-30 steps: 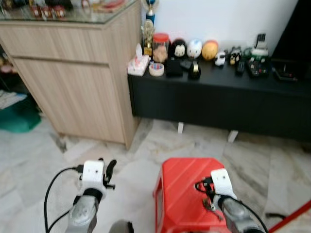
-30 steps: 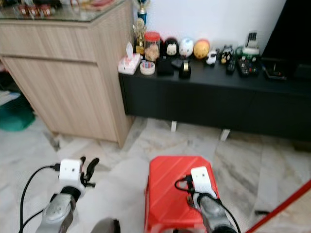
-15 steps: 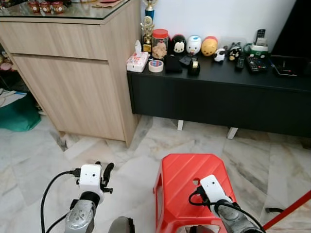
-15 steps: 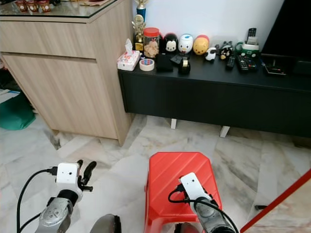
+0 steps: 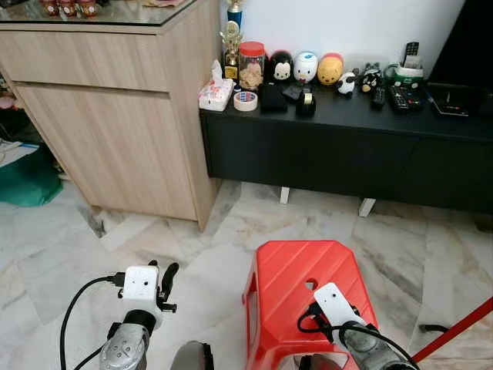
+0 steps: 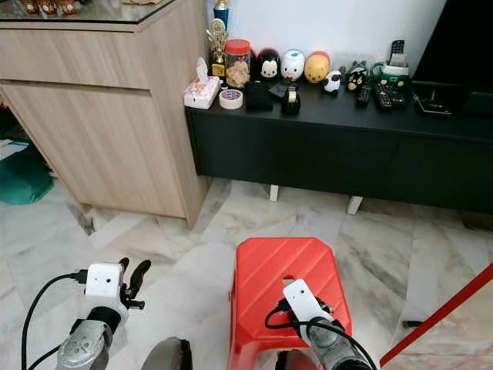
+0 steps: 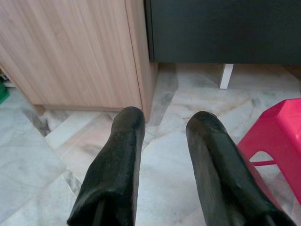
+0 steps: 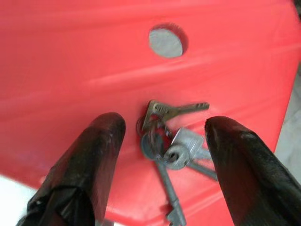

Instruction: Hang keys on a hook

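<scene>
Your red stool (image 5: 296,285) carries the keys (image 8: 170,146) near its front edge, below the hole. Your right gripper (image 8: 164,165) hangs spread, one finger either side of the bunch, keys fanning toward you. Left gripper (image 7: 162,155) released, well apart.

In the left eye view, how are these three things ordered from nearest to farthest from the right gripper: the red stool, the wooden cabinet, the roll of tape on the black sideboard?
1. Red stool: directly under the right gripper, whose open fingers sit either side of the keys.
2. Wooden cabinet: ahead, on the robot's left.
3. Roll of tape: farthest, on the black sideboard against the wall.
</scene>
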`<state>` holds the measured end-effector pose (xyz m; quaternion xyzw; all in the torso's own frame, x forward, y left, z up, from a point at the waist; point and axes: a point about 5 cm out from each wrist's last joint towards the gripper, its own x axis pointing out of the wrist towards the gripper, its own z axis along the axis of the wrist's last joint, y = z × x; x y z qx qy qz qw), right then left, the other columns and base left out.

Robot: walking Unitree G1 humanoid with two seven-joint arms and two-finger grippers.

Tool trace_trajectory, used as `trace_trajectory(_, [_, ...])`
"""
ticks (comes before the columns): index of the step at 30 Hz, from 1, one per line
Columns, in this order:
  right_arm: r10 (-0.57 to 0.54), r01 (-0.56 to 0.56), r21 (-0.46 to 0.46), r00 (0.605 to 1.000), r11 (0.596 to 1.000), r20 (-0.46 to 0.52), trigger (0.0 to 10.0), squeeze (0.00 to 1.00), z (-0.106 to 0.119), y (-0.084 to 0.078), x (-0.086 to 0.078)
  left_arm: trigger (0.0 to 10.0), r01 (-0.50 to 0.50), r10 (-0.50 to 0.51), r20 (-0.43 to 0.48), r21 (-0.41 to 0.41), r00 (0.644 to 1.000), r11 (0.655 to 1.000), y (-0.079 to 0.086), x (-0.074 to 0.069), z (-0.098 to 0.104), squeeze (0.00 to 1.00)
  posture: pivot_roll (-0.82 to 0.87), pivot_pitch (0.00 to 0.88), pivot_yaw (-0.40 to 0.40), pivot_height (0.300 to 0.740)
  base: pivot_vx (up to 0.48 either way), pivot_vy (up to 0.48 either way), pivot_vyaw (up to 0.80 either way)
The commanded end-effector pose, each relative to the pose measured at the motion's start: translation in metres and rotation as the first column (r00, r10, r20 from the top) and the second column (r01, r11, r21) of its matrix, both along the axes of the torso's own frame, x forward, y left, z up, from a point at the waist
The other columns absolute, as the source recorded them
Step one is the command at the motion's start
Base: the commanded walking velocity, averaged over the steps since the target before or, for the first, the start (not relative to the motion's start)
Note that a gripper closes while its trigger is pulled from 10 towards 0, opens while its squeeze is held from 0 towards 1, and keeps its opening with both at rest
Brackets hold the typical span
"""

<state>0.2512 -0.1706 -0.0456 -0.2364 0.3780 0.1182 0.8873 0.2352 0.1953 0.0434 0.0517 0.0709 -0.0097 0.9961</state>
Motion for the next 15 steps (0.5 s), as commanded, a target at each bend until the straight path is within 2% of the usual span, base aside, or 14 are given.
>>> trace_trajectory(1, [-0.009, 0.009, 0.005, 1.0, 1.0, 0.004, 10.0, 0.0, 0.0021, 0.0025, 0.0036, 10.0, 0.008, -0.008, -0.013, 0.01, 1.0, 1.0, 0.0007, -0.0031, 0.0002, 0.0, 0.09, 0.084, -0.016, 0.637, 0.0, 0.0, 0.0])
trace_trajectory(7, [-0.035, 0.035, 0.029, 0.999, 0.999, 0.01, 10.0, 0.0, 0.0055, 0.0039, 0.0085, 10.0, 0.01, -0.01, -0.019, 0.015, 1.0, 1.0, 0.0016, -0.0067, 0.0016, 0.0, 0.09, 0.091, -0.012, 0.637, 0.0, 0.0, 0.0])
trace_trajectory(15, [-0.049, 0.049, -0.005, 0.999, 0.999, -0.025, 10.0, 0.0, 0.0013, -0.0006, 0.0033, 10.0, 0.013, -0.012, -0.031, 0.023, 0.999, 1.0, 0.0046, -0.0106, 0.0025, 0.0, 0.1, 0.096, -0.002, 0.637, 0.0, 0.0, 0.0])
